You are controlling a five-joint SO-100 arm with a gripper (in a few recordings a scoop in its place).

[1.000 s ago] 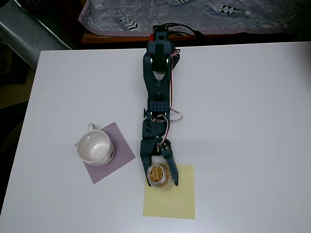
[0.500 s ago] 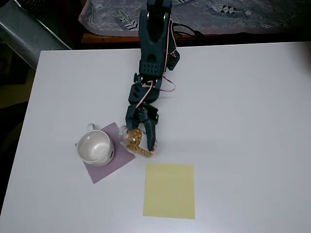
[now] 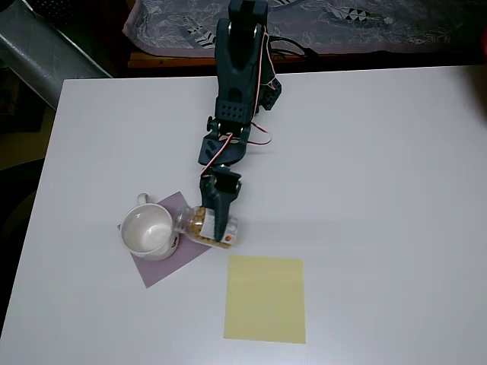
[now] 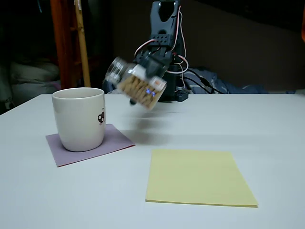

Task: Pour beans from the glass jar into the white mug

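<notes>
The white mug (image 3: 148, 231) (image 4: 79, 119) stands upright on a purple mat (image 3: 190, 253) (image 4: 116, 140), its inside looking bare from above. My gripper (image 3: 217, 215) (image 4: 145, 76) is shut on the glass jar (image 3: 205, 225) (image 4: 136, 84), held in the air and tilted sideways. The jar's mouth points toward the mug and hangs just beside its rim. Tan beans (image 3: 199, 223) (image 4: 135, 90) lie inside the jar. Its white label with red marks (image 3: 227, 237) faces outward near the base.
A yellow paper sheet (image 3: 265, 299) (image 4: 198, 176) lies flat on the white table (image 3: 380, 190) (image 4: 267, 129), in front of the jar. A patterned cloth (image 3: 304, 23) lies past the far table edge behind the arm's base.
The jar was lifted off the yellow sheet, carried toward the mug, and tipped over until its mouth reached the mug's rim.
</notes>
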